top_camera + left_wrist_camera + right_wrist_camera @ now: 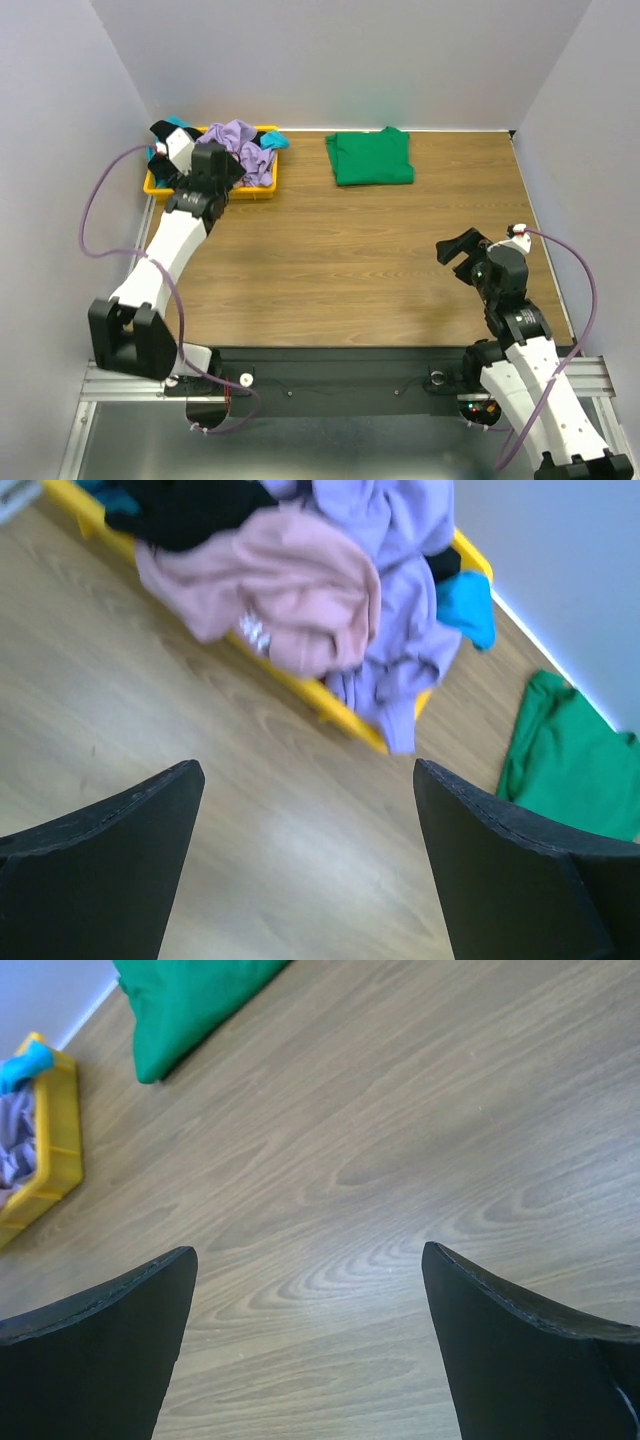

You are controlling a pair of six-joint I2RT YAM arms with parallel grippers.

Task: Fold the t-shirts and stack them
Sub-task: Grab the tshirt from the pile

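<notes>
Purple t-shirt (400, 600) is lying heaped in the yellow tray (350, 722) at the table's (350, 270) far-left corner, draping over its rim beside the pink t-shirt (290, 590). Left gripper (305, 767) is hovering by the tray, released; right gripper (309, 1250) is hanging released, well apart.

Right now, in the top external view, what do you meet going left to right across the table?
yellow tray → green t-shirt → right claw
</notes>
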